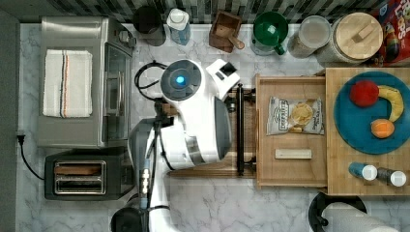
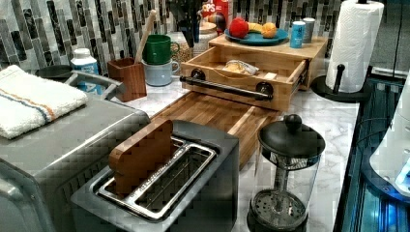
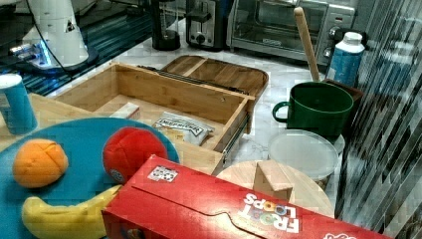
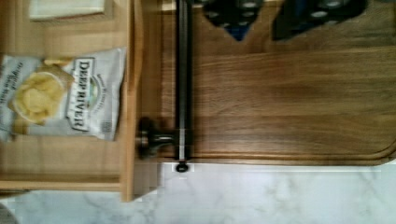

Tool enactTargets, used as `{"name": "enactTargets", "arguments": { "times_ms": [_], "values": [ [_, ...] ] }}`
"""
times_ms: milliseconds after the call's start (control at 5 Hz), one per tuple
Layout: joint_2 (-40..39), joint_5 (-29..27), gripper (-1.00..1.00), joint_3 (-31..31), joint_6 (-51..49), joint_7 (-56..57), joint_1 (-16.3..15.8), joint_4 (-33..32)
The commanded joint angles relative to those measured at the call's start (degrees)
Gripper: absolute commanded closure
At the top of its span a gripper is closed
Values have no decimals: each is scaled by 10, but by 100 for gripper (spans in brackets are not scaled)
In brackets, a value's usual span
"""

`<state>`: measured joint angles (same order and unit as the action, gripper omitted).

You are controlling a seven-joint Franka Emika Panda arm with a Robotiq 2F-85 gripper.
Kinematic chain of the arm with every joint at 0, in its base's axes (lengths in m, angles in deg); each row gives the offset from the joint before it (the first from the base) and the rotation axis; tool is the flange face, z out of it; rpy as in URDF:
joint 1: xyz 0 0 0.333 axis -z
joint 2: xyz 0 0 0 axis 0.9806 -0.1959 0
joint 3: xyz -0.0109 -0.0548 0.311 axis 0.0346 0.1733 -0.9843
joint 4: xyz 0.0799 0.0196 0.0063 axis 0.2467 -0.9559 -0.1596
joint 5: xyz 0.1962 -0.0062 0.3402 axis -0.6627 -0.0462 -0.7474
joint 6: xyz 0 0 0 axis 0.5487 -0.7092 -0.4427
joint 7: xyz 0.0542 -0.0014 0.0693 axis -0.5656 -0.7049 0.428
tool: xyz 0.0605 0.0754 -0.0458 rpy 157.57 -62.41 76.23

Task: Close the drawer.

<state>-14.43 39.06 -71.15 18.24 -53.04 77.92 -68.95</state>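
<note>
Nothing done yet on closing the shallow light-wood rectangular drawer (image 1: 290,170). Pulled well out from under the pale bamboo slab (image 1: 338,159) carrying the round blue plate (image 1: 355,130), toward the top view's left. Holds a silver-grey chip bag (image 1: 295,116) and a small white block (image 1: 293,153) on its floor, both below the rims, so unlikely to snag on the way in.

Long black bar handle (image 1: 240,128) across the front, overhanging the dark-brown rounded wooden board (image 2: 212,113).

White Franka arm (image 1: 193,116) moving above the board, just on the handle's outer side. Gripper (image 4: 268,11) seen from the wrist camera as two dark fingers parted, nothing between them, above the board near the handle, no clear contact.

Left to do, judging from this: meet the drawer front or handle, push toward the slab until flush. Whole travel remaining.
</note>
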Motion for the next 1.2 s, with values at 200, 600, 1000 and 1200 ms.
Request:
{"name": "enactTargets", "arguments": {
  "times_ms": [200,600,1000,1200],
  "values": [
    [-59,-3,100,7,115,57,9,-68],
    [-94,24,100,16,170,45,6,-96],
    [-114,16,100,11,205,62,22,-107],
    [-93,50,100,21,243,50,18,-135]
  ]
}}
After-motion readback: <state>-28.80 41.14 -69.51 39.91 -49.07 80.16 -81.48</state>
